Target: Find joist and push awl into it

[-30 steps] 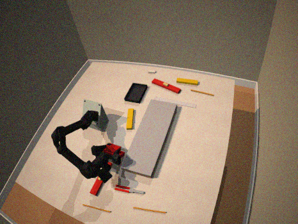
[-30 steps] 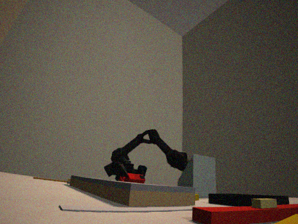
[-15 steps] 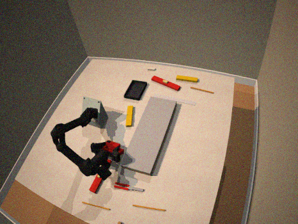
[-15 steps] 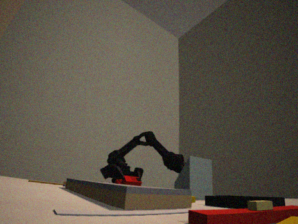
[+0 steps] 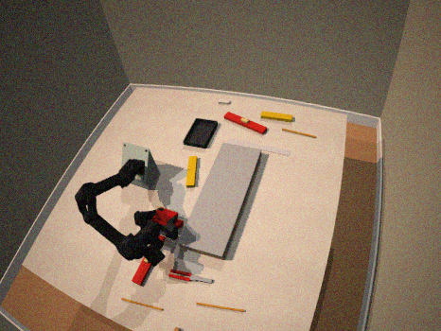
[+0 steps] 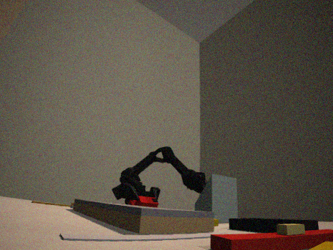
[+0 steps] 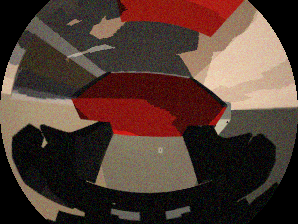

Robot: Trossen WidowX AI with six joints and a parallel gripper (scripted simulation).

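Note:
The grey floor panel (image 5: 227,199) (image 6: 175,214) lies on the table. My gripper (image 5: 159,223) (image 6: 143,196) (image 7: 148,121) is shut on the red stud finder (image 5: 167,217) (image 6: 143,202) (image 7: 135,112), beside the panel's left long edge, towards its front end in the top view. In the wrist view the red body spans between the black fingers, and a small pale mark shows below it. The stud finder's underside and its clearance above the table are hidden. The black tray (image 5: 201,134) (image 6: 250,225) stands behind the panel's far left corner, with nothing visible in it. I cannot identify the awl for certain.
A yellow bar (image 5: 191,171) lies between tray and panel. A red level (image 5: 141,274) and red-handled tool (image 5: 181,275) lie near the arm. Thin orange sticks (image 5: 220,307) lie in front. Another red level (image 5: 237,119) and yellow bar (image 5: 276,116) lie behind.

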